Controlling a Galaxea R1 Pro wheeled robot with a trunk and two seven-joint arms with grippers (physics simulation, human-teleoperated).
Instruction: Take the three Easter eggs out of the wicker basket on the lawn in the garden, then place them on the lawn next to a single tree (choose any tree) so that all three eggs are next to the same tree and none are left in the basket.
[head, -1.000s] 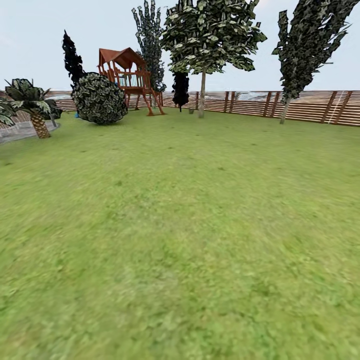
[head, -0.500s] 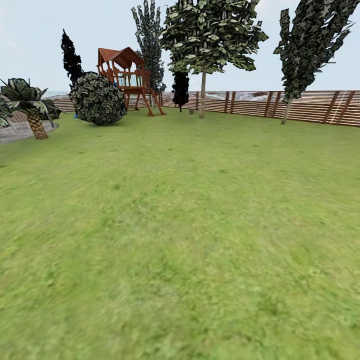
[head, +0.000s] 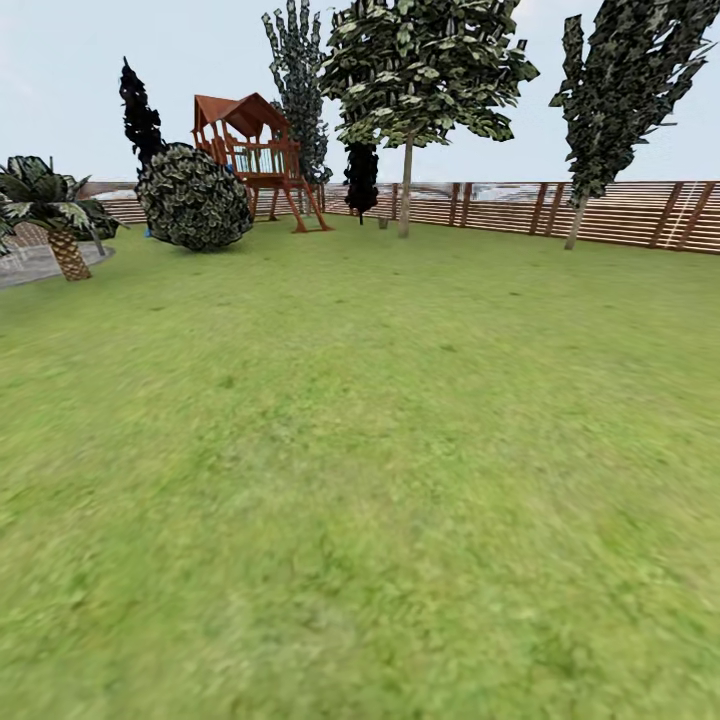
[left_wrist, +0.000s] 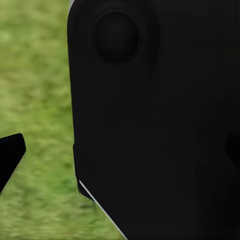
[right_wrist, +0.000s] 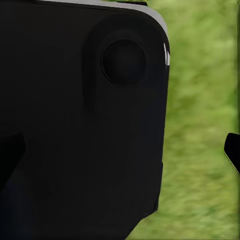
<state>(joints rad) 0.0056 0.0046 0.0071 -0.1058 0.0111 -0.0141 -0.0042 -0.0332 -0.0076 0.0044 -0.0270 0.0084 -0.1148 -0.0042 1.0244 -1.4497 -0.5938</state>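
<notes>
Lawn (head: 360, 470) fills the lower two thirds of the head frame, flat green grass, nothing lying on it. Left gripper: one dark fingertip (left_wrist: 9, 159) juts in at the left edge of its wrist frame, the other (left_wrist: 233, 150) barely shows against a black robot panel with a round boss (left_wrist: 150, 125); spread of the jaws cannot be told. Right gripper: one fingertip (right_wrist: 232, 150) at the right edge of its frame over grass, the other (right_wrist: 11, 160) dim against a like black panel (right_wrist: 85, 115); open or closed, cannot tell.

Outward, head frame: brown slat fence (head: 620, 212) runs across the far edge. Pale-trunked tree (head: 405, 190) with light green crown stands upper centre, at the fence. Wooden playset (head: 255, 160) upper left, a round bush (head: 195, 198) just left of it. Short palm (head: 60, 215) at the left edge. Dark narrow tree (head: 610, 90) upper right.
</notes>
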